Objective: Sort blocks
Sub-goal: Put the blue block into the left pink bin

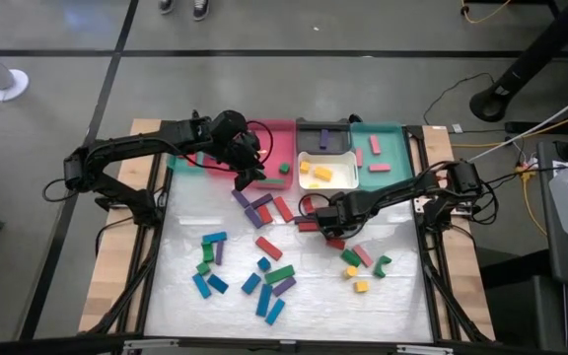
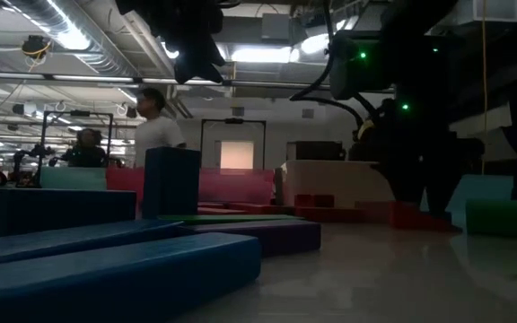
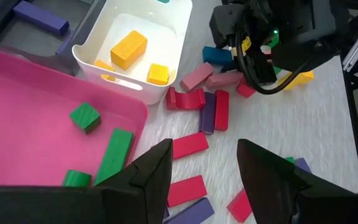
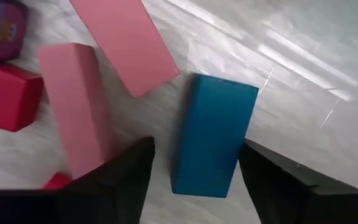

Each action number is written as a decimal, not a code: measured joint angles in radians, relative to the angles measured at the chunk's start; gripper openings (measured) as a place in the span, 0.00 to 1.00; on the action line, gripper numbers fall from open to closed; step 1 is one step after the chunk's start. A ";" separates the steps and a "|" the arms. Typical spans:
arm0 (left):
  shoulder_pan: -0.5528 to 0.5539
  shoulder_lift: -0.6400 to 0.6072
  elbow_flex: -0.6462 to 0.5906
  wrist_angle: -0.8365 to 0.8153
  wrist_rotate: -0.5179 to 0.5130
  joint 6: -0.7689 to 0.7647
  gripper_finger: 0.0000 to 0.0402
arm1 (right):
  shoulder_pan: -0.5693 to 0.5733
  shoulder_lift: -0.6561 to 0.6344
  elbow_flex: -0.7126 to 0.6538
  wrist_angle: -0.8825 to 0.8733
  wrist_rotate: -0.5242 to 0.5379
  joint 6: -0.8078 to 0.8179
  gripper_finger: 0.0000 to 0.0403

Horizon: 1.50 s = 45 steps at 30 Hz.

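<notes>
Overhead view straight down, low view level across table, wrist views close, only the left showing the white tray area

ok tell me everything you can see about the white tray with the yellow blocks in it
The white tray is a small, glossy, plastic-looking bin with rounded corners, raised walls and a slot handle in one side. It sits upright at the table's far side, next to the pink tray. Inside lie three yellow blocks. The left hand hangs open nearby, not touching it.

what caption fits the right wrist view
Open right gripper poised over a blue block beside two pink blocks.
</notes>
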State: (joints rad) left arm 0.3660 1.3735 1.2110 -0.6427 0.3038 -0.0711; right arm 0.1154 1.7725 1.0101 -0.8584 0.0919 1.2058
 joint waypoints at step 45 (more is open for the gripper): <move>0.028 -0.040 0.001 -0.048 0.090 -0.630 0.42 | -0.034 0.003 0.364 0.534 0.372 -0.808 0.32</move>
State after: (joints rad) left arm 0.3945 1.3334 1.2118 -0.6904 0.3941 -0.7015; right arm 0.0815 1.7752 1.3739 -0.3245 0.4637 0.3983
